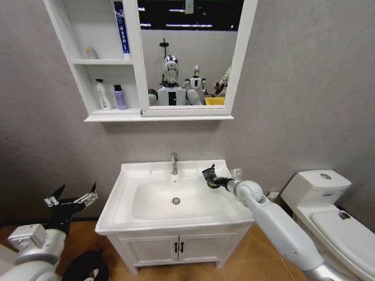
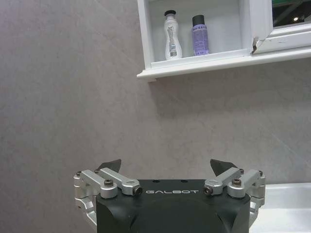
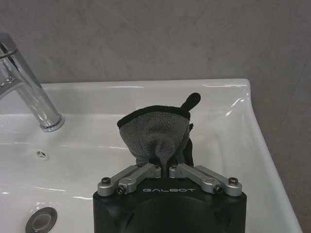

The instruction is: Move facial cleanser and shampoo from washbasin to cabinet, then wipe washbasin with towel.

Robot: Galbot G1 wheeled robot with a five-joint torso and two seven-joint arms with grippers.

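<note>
Right pincer (image 3: 166, 169) clamped on towel (image 3: 158, 133), cloth bunched ahead of fingertips, held just above washbasin (image 3: 233, 104) rear right rim, likely poised for wiping. Left pincer (image 1: 74, 196) spread wide, empty, parked beside washbasin's left edge. Two bottles (image 2: 185, 35) on cabinet (image 1: 132, 114) shelf, up past it.

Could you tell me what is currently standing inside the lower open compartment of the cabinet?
In the cabinet's lower compartment stand a white bottle and a purple bottle, side by side and upright. The labels are too small to read, so which is the cleanser stays unclear.
</note>
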